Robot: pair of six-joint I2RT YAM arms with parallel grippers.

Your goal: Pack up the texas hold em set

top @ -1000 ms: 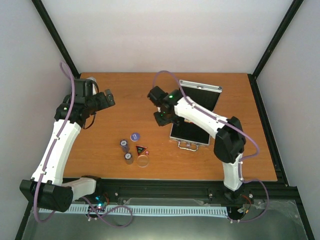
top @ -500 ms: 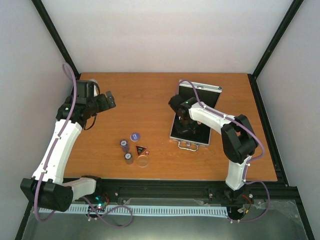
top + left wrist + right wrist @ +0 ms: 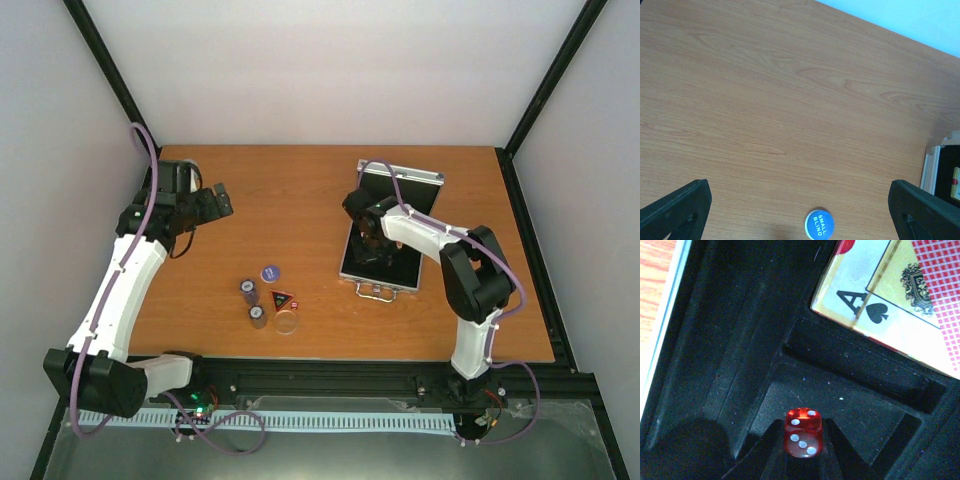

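Observation:
The silver aluminium case (image 3: 425, 180) lies open at the right of the table, black lining up, handle (image 3: 377, 292) toward me. My right gripper (image 3: 369, 242) is down inside it, shut on a red die (image 3: 803, 434) just above the black lining (image 3: 735, 365). The pink-red card box (image 3: 900, 295) lies in the case beyond the die. My left gripper (image 3: 215, 203) is open and empty above the table's far left. Two dark chip stacks (image 3: 248, 290), a blue token (image 3: 270, 272), a triangular token (image 3: 281, 299) and a clear token (image 3: 286, 322) sit at the table's middle front.
The left wrist view shows the blue "SMALL BLIND" token (image 3: 818, 224) between its wide-apart fingers (image 3: 677, 207) and the case's corner (image 3: 939, 162) at the right edge. Black frame posts stand at the table's back corners.
My right gripper has moved right from beside the case to over its base and come down inside it with the die. The left gripper has shifted only slightly.

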